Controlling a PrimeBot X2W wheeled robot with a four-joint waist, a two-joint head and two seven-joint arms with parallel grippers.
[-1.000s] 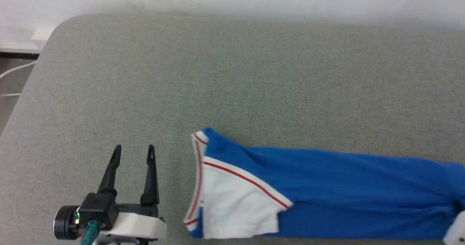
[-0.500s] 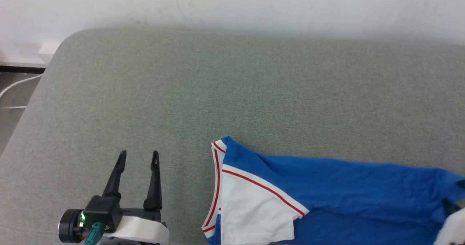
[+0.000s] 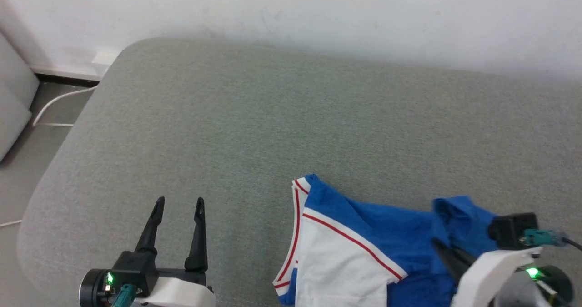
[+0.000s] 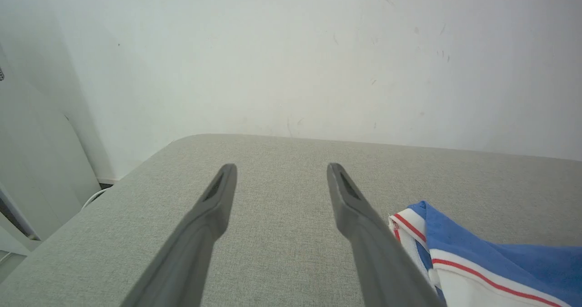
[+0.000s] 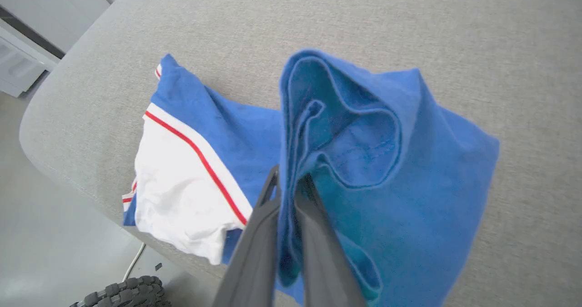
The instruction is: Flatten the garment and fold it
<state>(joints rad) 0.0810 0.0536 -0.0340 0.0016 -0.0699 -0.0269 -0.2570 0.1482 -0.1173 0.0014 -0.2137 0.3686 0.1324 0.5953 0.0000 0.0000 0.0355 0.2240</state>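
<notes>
I read the shirt [image 3: 363, 239] at the lower right of the head view, on the grey cushion [image 3: 227, 116]. Its long axis runs left-right, with the white sleeve [image 3: 332, 261] toward frame left. The right gripper [image 3: 439, 245] is clamped on the raised blue end; its wrist view adds the layered hem [image 5: 345, 129] between the fingers. The left gripper [image 3: 179, 202], at lower left, has its fingers spread wide and holds nothing.

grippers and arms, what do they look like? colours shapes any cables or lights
The left gripper and right gripper look alike: two long, tapering black fingers with slotted tips on a black block, a white moulded shell behind it, a round black wrist part, a green light and a teal plug. A thin dark cable leaves the right one's plug.
</notes>
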